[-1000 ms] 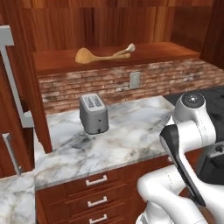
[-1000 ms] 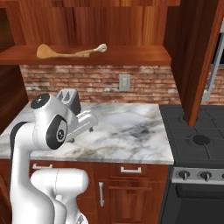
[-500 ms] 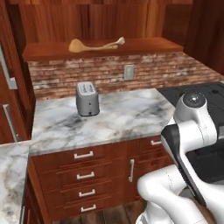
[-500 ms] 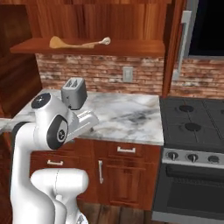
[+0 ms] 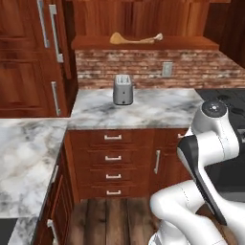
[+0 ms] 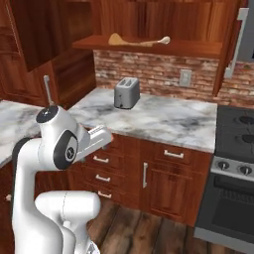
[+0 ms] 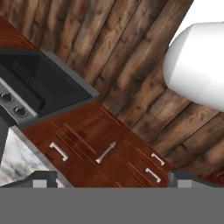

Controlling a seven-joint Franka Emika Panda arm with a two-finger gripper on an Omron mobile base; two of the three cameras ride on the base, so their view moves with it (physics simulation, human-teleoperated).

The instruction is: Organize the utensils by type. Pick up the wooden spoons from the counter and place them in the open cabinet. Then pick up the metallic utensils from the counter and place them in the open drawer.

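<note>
Left base view: two smooth wooden spoons (image 5: 136, 38) lie on the cabinet shelf (image 5: 143, 44) above the veined marble desk (image 5: 143, 107).

Right base view: a boxy grey toaster (image 6: 126, 93) stands on it.

Hand view: dark fingers (image 7: 112, 178) stand wide apart, holding nothing, over plank floor (image 7: 131, 65).

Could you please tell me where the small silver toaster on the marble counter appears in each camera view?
Left base view: the small silver toaster stands upper centre, on the white marble counter before the brick wall.
Right base view: it stands upper centre-left, on the counter's back part.
Hand view: not in it.
Shared landmark: the orange-brown wooden spoon on the shelf above the toaster.
</note>
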